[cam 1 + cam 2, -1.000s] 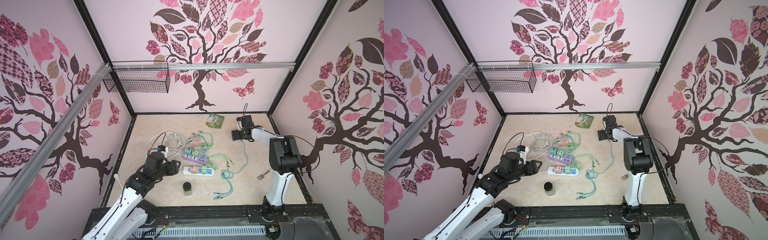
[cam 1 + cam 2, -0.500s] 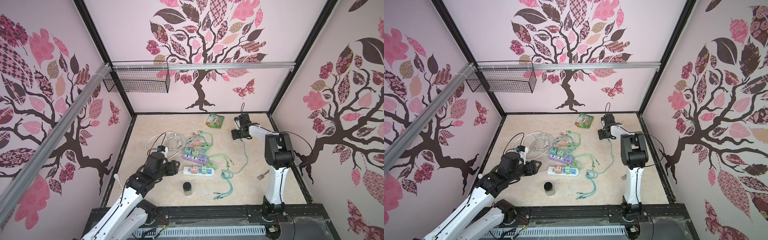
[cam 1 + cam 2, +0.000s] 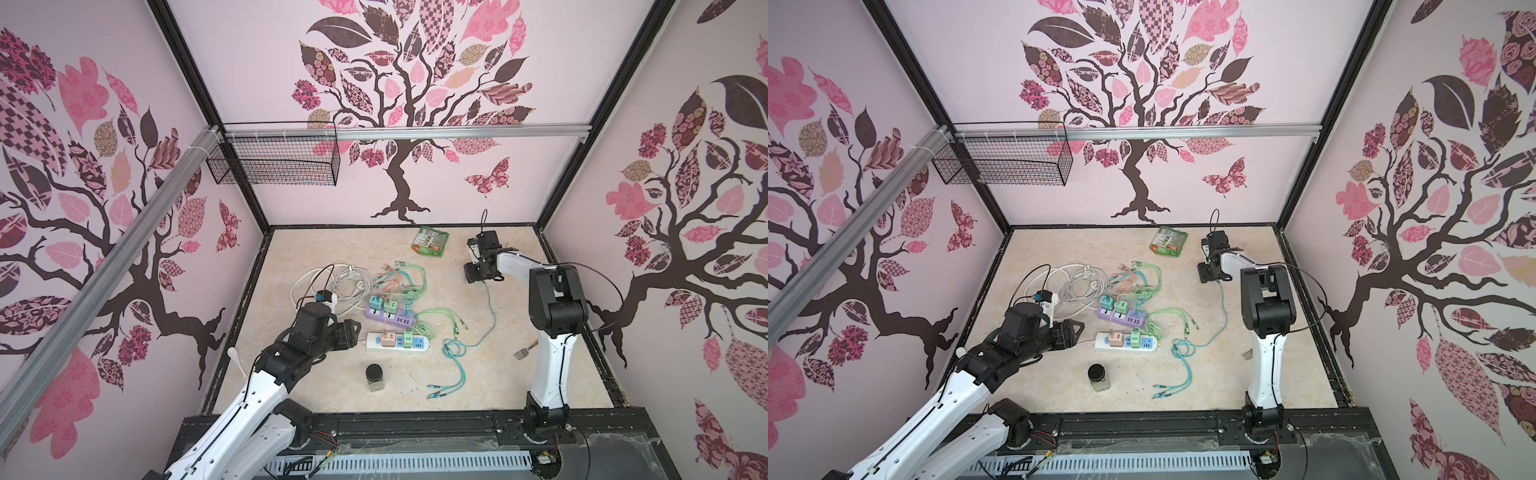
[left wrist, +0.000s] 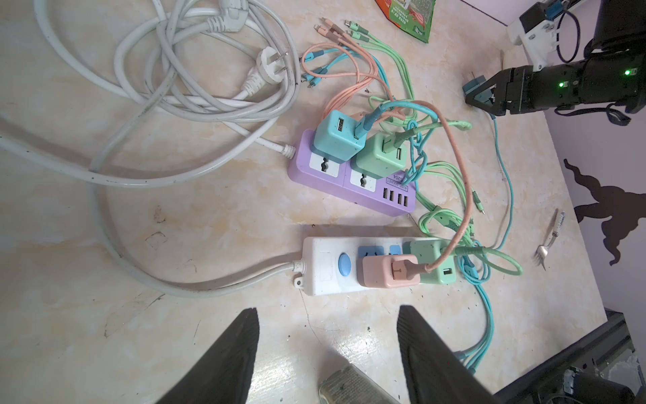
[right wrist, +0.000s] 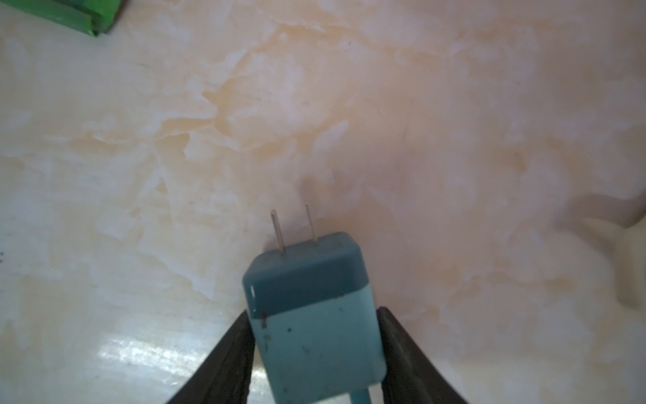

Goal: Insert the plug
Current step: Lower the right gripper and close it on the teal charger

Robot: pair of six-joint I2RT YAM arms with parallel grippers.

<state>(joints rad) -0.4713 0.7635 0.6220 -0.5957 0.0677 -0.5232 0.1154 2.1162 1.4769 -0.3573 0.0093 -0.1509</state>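
A two-tone blue plug [image 5: 311,307] with two metal prongs sits between the fingers of my right gripper [image 5: 314,314], which is shut on it just above the table. In both top views this gripper [image 3: 473,274] [image 3: 1206,274] is at the back right, far from the strips. The plug's teal cable [image 3: 492,307] trails toward the front. The white power strip [image 3: 397,341] [image 4: 325,273] holds a pink and a green adapter and shows blue sockets. My left gripper [image 4: 328,311] [image 3: 353,332] is open and empty, just left of that strip.
A purple power strip [image 3: 390,318] with two adapters lies behind the white one amid tangled coloured cables. White cords [image 3: 332,282] coil at the left. A black-lidded jar [image 3: 375,377] stands near the front. A green packet [image 3: 431,242] lies at the back and a fork [image 3: 524,351] at the right.
My right gripper has closed onto the blue plug, and the right arm's elbow has barely moved. The left arm has not moved.
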